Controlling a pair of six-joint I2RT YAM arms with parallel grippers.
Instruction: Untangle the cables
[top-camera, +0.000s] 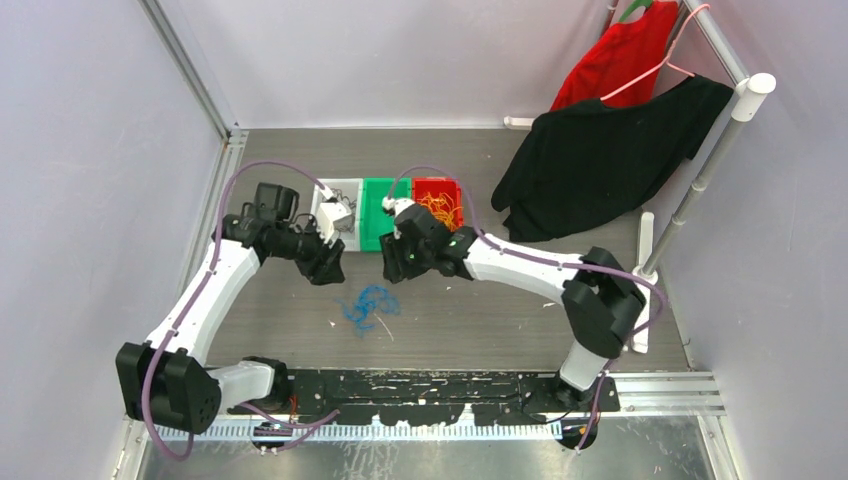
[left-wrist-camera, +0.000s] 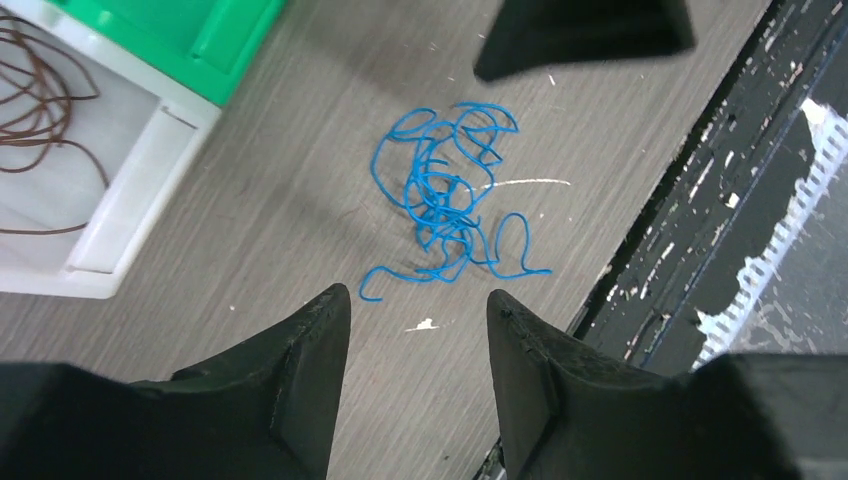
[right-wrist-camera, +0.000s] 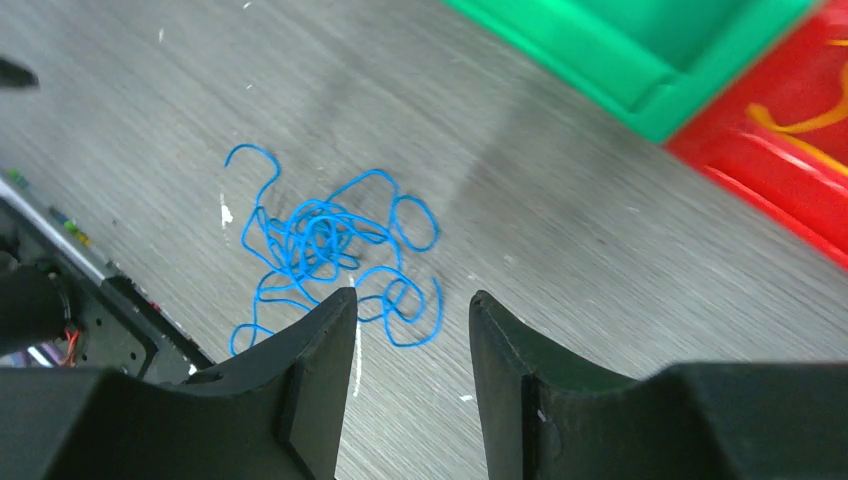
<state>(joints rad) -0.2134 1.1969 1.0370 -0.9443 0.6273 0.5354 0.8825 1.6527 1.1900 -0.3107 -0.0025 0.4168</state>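
The blue cable tangle (left-wrist-camera: 445, 205) lies loose on the table (left-wrist-camera: 250, 190), below and between both arms. The left gripper (left-wrist-camera: 418, 298) and right gripper (right-wrist-camera: 412, 297) hover over it, jaws apart, empty. It looks thin, light and springy — I'd pinch a stray outer end, not the knotted middle.

Pale walls (top-camera: 90, 150), grey table (top-camera: 470, 320), hung clothes (top-camera: 600, 160)
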